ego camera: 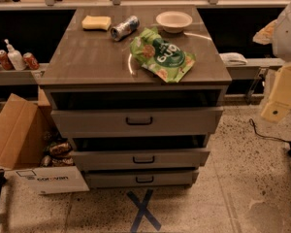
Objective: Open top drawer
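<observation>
Judging by the dark gap, the top drawer (87, 123), just below the tabletop (87, 57), is partly out, while the pincer (280, 97), open or closed I cannot tell, hangs well right of the tabletop and must next reach the drawer handle (139, 121).

The one camera looks steeply down from in front of the bench (87, 57), fairly near, taking in its top, the top drawer (92, 123) and floor (242, 178), with the gripper (277, 106) at the right edge.

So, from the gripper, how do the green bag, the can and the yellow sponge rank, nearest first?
The gripper hangs at the right edge.
1. green bag, front right.
2. can, back centre.
3. yellow sponge, back left.
</observation>
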Robot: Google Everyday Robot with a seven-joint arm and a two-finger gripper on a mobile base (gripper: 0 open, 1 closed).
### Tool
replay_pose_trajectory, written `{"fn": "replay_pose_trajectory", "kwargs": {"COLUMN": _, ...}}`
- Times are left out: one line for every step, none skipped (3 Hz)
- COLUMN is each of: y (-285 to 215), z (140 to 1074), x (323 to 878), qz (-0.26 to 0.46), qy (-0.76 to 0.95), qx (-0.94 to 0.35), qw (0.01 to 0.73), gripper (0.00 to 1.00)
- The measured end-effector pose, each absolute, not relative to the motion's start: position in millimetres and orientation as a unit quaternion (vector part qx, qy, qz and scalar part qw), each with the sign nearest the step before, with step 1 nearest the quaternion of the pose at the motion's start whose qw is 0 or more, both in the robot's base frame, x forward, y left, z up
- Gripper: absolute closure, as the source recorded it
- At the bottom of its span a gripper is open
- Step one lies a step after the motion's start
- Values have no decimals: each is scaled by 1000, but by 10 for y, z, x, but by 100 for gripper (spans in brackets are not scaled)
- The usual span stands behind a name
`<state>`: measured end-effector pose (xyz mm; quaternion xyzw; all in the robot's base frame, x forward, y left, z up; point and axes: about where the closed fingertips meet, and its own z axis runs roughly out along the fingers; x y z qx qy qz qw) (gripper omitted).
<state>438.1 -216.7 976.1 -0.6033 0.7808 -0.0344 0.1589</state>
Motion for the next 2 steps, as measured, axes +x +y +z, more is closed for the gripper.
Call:
{"fn": "replay_pose_trajectory", "kwargs": {"y": -2166, "z": 9760, "x": 4382, "qz": -34, "qy": 781, "qx": -603, "qw": 159, "gripper": 0}}
{"fn": "replay_pose_trajectory", "kwargs": {"y": -2113, "z": 9591, "x": 4408, "qz": -42, "qy": 775, "qx": -612, "qw": 153, "gripper": 0}}
